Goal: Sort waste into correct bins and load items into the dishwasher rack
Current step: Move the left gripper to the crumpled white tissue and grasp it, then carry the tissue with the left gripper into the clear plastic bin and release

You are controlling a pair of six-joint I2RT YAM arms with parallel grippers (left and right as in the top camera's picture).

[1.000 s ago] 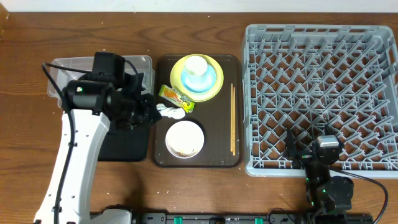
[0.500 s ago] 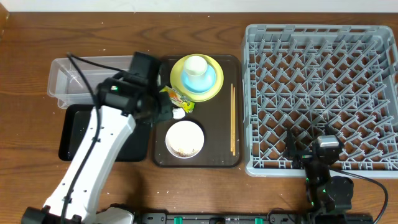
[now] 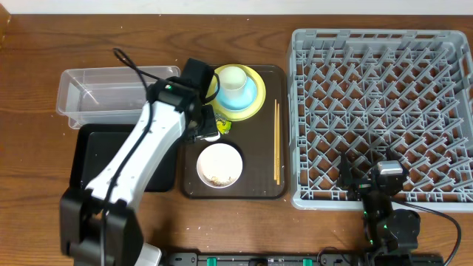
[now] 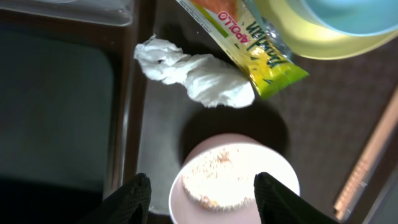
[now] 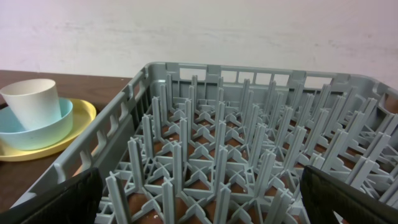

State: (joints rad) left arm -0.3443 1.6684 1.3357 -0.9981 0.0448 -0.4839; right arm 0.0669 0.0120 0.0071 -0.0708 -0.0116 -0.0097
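The wooden bench carries the dishwasher rack on its right half, with no dishes loaded in it. The brown serving tray sits in the middle, and the clear tub and black tray are at the left.

On the serving tray, the yellow plate at the far end holds the blue bowl and cup. The white bowl, with scraps in it, sits at the near end, and the chopsticks lie along the right rim.

The move probably turns on the tissue. It lies by the serving tray's left rim, between white bowl and plate. Its long axis slants from that rim toward the wrapper, which touches its far end.

The left gripper hangs above the tissue with its fingers partway apart, holding nothing. The tissue therefore lies roughly beneath them. Its slant is close to the line between the fingers, so a turn of the wrist looks needed to pinch across it.

The right gripper rests at the rack's near edge, spread wide and empty. It is well apart from the tissue, so the left arm is the nearer.
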